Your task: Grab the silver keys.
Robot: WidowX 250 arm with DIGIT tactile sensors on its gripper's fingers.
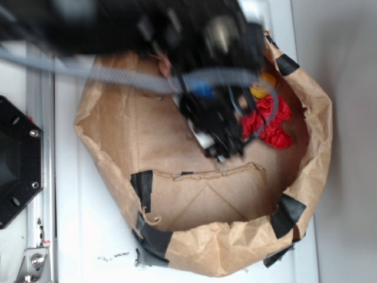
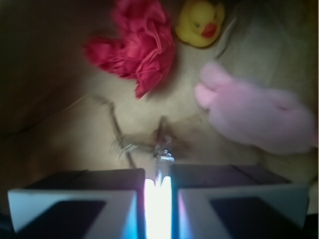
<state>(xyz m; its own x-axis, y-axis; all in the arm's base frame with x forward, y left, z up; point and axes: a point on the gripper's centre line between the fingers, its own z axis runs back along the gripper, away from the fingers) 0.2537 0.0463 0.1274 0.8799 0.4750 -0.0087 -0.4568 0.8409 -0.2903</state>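
**Keys between the jaws, inside the paper-lined basin**

While the arm hangs low over the crumpled brown paper bag (image 1: 126, 127), the gripper (image 2: 158, 186) points down at the silver keys (image 2: 144, 142). In the wrist view, the two jaws stand close together with only a narrow bright slit between them, and a small shiny piece of the keys sits at the top of this slit. It seems that the jaws are closed on this piece, but the picture is blurred and the contact is not sharp. The rest of the keys fan out on the paper just beyond the jaws, with thin paper creases going to the far left.

Far from the jaws, on the left, lies a red crumpled cloth (image 2: 137, 47). Just beside it on the right sits a yellow rubber duck (image 2: 199, 22) with an orange beak. On the right side, nearer to the jaws, lies a pink plush toy (image 2: 254, 114), apart from the keys.

In the exterior view, the black arm covers the middle of the bag, so the keys are hidden there. The bag has rolled edges held by black tape (image 1: 141, 188) and rests on a white surface (image 1: 88, 236).
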